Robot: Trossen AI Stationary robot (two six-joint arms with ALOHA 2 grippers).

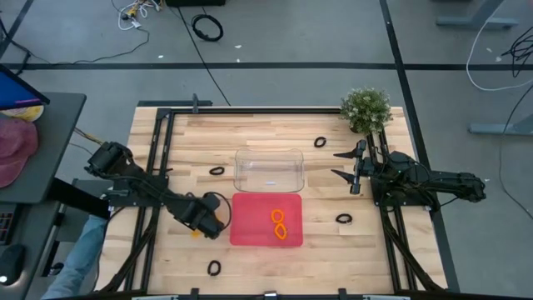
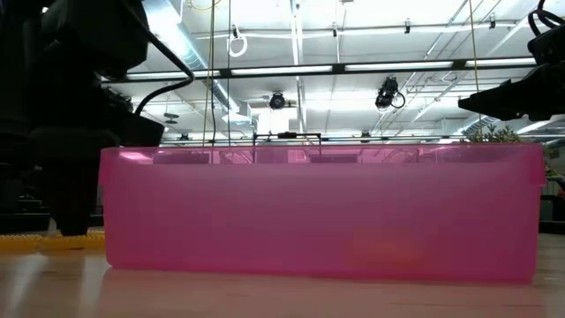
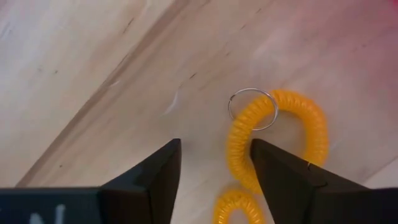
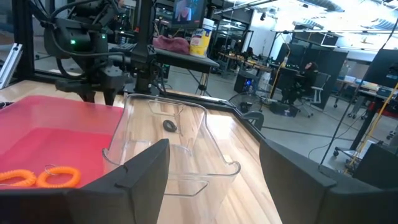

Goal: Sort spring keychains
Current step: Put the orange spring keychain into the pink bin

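The dark left arm reaches low across the table, its two-finger left gripper (image 1: 202,223) pointing down with fingers (image 3: 152,180) parted. The dark right arm stretches in level, its right gripper (image 1: 347,164) raised with jaws spread wide.

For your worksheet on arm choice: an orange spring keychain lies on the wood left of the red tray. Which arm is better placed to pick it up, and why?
Left. The left gripper hangs open right over the orange spring keychain beside the red tray. The right gripper waits beyond the clear bin.
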